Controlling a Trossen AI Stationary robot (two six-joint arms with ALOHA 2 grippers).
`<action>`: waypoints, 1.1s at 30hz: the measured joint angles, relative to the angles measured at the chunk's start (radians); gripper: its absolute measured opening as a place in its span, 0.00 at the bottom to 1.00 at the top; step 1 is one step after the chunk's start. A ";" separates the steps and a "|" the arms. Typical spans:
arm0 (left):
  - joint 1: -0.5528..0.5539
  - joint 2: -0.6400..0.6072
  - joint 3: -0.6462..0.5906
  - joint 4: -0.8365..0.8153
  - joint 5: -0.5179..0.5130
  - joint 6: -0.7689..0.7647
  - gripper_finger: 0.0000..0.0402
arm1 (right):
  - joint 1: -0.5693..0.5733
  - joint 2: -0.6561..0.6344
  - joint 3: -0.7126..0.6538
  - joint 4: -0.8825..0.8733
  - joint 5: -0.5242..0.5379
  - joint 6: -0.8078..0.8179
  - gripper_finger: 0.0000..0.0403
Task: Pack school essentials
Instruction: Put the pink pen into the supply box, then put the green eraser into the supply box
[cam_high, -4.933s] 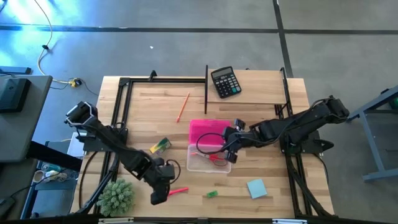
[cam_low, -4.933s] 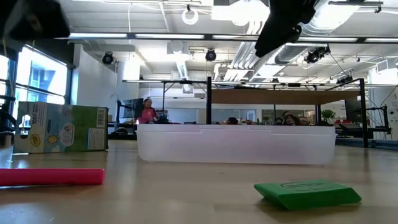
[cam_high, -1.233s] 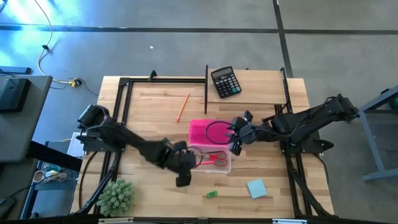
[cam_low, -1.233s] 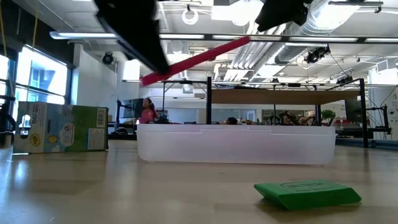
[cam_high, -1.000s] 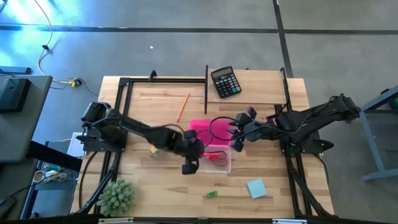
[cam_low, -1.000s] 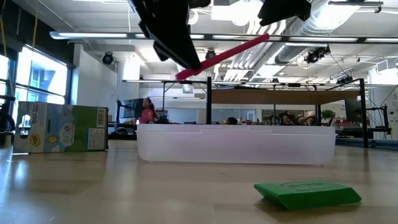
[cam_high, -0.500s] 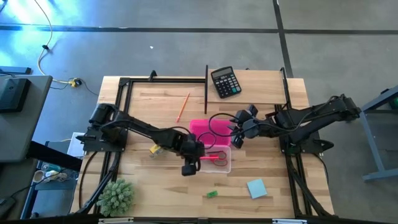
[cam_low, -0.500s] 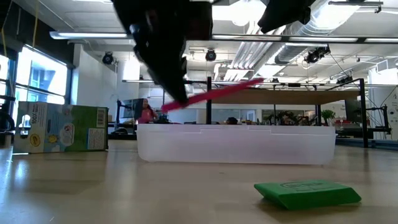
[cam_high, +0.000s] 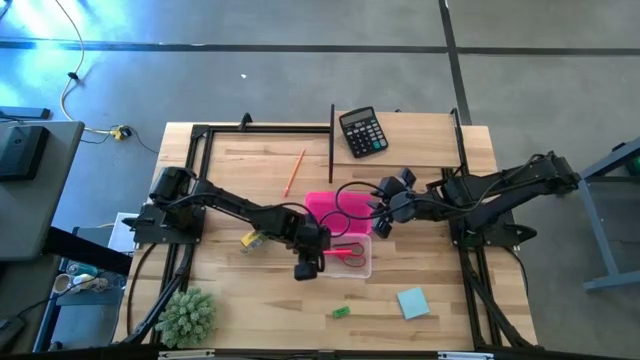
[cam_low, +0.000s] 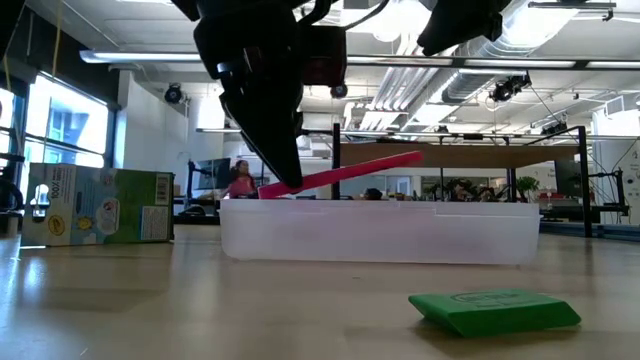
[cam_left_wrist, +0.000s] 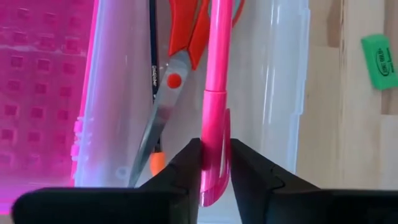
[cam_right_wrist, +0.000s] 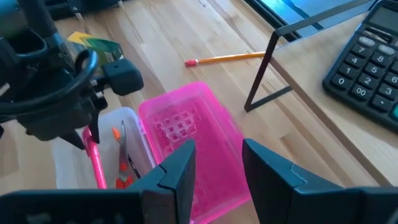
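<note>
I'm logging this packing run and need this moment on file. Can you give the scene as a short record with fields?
left gripper: over the clear box, fingers around the pink marker
right gripper: open, empty, above the pink lid
in box: red scissors, dark pencil
still on table: orange pencil, green eraser, blue notepad, crayon box

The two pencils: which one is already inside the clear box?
The dark pencil, lying beside the red-handled scissors in the clear box. The orange pencil lies on the table.
</note>
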 joint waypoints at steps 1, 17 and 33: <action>0.000 0.000 0.000 -0.001 0.000 0.007 0.20 | 0.000 0.000 0.000 -0.008 0.000 0.001 0.31; 0.003 -0.049 -0.001 -0.043 -0.001 0.040 0.33 | 0.025 0.000 0.000 -0.010 -0.084 -0.007 0.31; -0.114 -0.108 -0.065 -0.166 -0.141 -0.048 0.30 | 0.157 0.069 0.001 0.117 -0.163 -0.042 0.31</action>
